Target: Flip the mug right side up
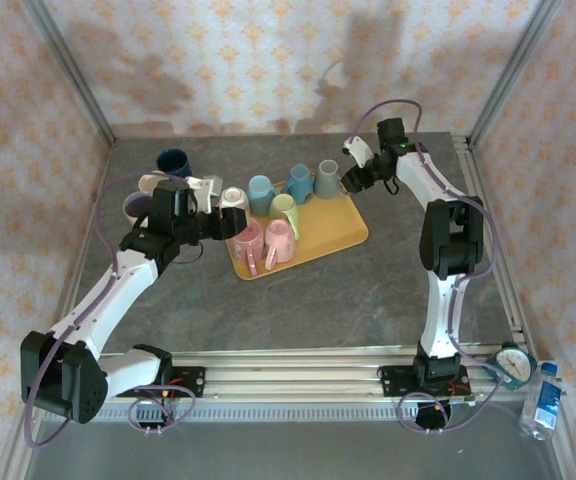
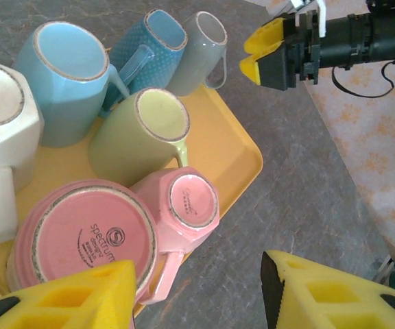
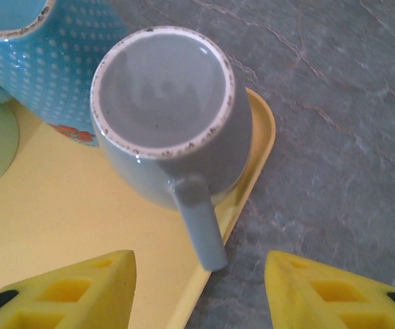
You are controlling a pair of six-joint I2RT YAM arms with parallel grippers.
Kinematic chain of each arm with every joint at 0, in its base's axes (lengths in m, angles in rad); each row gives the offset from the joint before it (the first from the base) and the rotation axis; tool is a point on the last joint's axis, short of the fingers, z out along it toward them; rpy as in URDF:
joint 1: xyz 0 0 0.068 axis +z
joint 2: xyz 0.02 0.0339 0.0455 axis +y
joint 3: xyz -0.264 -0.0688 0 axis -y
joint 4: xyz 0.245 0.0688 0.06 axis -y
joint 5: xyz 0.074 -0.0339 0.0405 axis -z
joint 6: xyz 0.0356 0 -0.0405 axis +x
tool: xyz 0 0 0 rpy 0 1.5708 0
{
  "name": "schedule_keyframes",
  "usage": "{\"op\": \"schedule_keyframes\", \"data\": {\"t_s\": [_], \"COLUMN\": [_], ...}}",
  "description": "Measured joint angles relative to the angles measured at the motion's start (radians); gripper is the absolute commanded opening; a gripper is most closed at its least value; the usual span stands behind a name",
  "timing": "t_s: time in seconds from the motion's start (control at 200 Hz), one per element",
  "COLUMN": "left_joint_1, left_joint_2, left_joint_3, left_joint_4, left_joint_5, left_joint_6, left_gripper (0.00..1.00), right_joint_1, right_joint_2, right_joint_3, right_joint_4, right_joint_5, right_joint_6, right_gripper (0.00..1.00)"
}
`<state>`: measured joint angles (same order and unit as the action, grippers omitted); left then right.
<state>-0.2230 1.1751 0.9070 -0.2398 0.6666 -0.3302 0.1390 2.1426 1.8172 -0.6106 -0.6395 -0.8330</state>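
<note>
Several mugs stand upside down on a yellow tray [image 1: 343, 225]. A grey mug [image 3: 163, 89] sits at the tray's far right corner, base up, its handle [image 3: 201, 219] pointing out over the tray's edge. My right gripper [image 3: 201, 264] hovers open above it, the handle's end between the fingers and untouched. My left gripper [image 2: 199, 274] is open and empty over the tray's near left side, above two pink mugs [image 2: 88, 236] [image 2: 187, 202]. A white mug [image 2: 2, 116], a light blue mug [image 2: 64, 75], a dotted blue mug [image 2: 149, 44] and a green mug [image 2: 139, 133] are also base up.
Off the tray at the back left stand a dark blue mug [image 1: 173, 160] and two pale mugs [image 1: 153, 184] [image 1: 133, 207]. Bare grey table [image 1: 298, 310] lies in front of the tray and to its right. Patterned walls and metal posts close in the table.
</note>
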Motion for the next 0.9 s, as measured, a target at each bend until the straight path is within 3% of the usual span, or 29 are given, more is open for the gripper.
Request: {"op": "schedule_keyframes", "data": {"t_s": [0.315, 0.901], "left_joint_1": [0.000, 0.000], "left_joint_2": [0.013, 0.037], "left_joint_3": [0.010, 0.016], "left_joint_4": [-0.006, -0.018], "left_joint_5": [0.007, 0.006], "left_joint_6": [0.019, 0.018], "left_gripper": [0.51, 0.50], "right_joint_1": [0.000, 0.013], "right_joint_2": [0.087, 0.151], "right_joint_3": [0.080, 0.171], "right_joint_4": [-0.097, -0.122], "right_joint_5": [-0.068, -0.085], "right_joint_6": [-0.241, -0.266], "right_gripper": [0.52, 0.37]}}
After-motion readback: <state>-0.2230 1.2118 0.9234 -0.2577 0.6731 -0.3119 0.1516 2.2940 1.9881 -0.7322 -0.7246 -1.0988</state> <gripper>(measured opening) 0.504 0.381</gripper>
